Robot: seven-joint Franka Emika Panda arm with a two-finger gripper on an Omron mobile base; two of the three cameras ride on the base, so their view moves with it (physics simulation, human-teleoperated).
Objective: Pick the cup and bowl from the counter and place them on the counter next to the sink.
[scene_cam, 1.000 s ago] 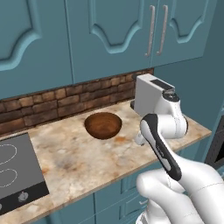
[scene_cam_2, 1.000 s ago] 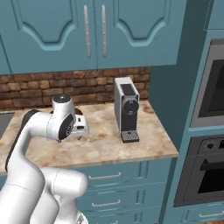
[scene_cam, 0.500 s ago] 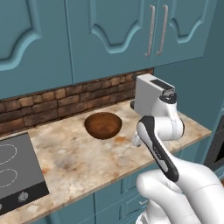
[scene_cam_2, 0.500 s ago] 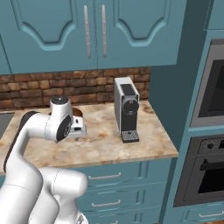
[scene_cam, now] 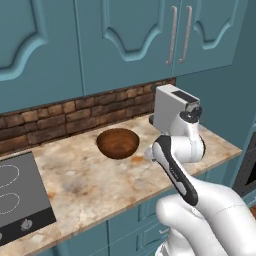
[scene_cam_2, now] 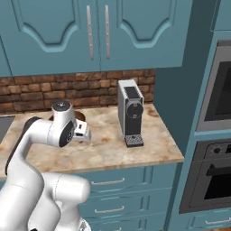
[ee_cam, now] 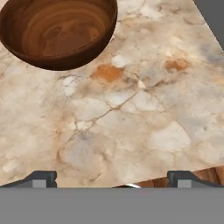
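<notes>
Right now the gripper hangs with its jaws spread wide and empty above bare tabletop, and the bowl sits apart from it, toward the top left of the hand view. To do this reach well, I would bring the gripper on over the near rim, so one finger goes inside and one outside, then lower and close. The cup is not something I can place.
</notes>
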